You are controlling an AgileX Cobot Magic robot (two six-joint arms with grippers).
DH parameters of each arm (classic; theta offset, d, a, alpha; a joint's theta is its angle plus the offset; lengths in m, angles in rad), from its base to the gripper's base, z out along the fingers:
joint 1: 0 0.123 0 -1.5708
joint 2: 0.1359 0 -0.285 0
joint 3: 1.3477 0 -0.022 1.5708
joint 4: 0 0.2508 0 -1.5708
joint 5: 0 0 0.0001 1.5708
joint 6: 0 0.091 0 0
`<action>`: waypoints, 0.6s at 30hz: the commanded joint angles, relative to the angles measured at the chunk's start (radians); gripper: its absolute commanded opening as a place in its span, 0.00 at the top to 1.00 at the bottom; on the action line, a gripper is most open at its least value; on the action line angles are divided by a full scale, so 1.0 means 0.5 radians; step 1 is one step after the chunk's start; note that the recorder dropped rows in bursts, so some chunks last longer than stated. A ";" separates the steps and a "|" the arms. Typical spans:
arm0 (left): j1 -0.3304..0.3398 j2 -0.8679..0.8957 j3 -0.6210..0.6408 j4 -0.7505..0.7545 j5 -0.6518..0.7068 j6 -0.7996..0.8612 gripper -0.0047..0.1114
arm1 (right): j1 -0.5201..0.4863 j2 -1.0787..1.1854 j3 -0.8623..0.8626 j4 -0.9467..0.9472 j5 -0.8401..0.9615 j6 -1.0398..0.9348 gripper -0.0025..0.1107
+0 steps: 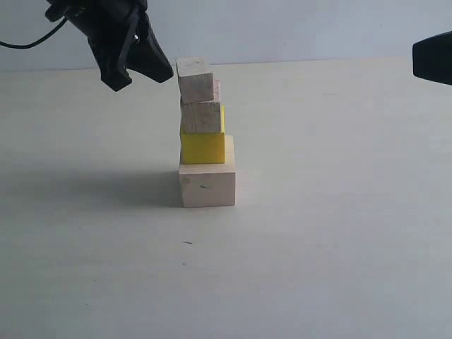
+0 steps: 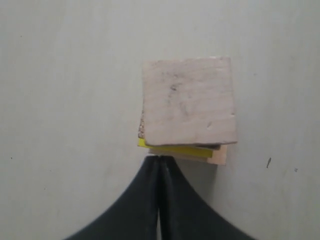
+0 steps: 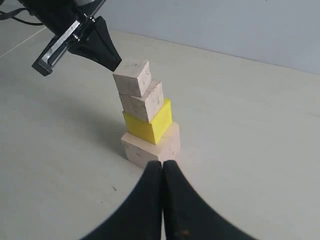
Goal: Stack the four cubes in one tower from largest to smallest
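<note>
In the left wrist view the smallest wood cube [image 2: 187, 100] hides what lies below, bar slivers of the yellow cube [image 2: 175, 150] and large wood cube [image 2: 220, 155]. The exterior view's edge crops the right gripper [image 1: 424, 58].

A pale off-white tabletop [image 1: 339, 247], matte and softly lit, fills most of the scene. A plain blue-grey wall [image 1: 296, 28] rises behind its far edge. Several small dark specks mark the tabletop's surface.

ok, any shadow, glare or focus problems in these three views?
Exterior view: soft, broad shadow on the table left of the tower, no glare. Left wrist view: top cube slightly soft, left gripper a featureless black. Right wrist view: tower fairly sharp, right gripper equally dark, little detail.
</note>
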 commanded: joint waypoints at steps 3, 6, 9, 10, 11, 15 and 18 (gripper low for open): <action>-0.003 -0.005 0.007 -0.073 -0.028 0.016 0.96 | 0.002 -0.015 0.011 -0.008 0.002 0.000 0.98; -0.003 -0.005 0.007 -0.085 -0.036 0.016 0.96 | 0.002 -0.015 0.011 -0.008 0.002 0.000 0.98; -0.003 -0.005 0.007 -0.085 -0.040 0.016 0.96 | 0.002 -0.015 0.011 -0.008 0.002 0.000 0.98; -0.003 -0.005 0.007 -0.085 -0.044 0.016 0.96 | 0.002 -0.015 0.011 -0.008 0.002 0.000 0.98; -0.003 -0.005 0.007 -0.085 -0.050 0.016 0.96 | 0.002 -0.015 0.011 -0.008 0.002 0.000 0.98; -0.003 -0.005 0.007 -0.085 -0.085 0.016 0.96 | 0.002 -0.015 0.011 -0.008 0.002 0.000 0.98; -0.003 -0.005 0.007 -0.085 -0.108 0.016 0.96 | 0.002 -0.015 0.011 -0.008 0.002 0.000 0.98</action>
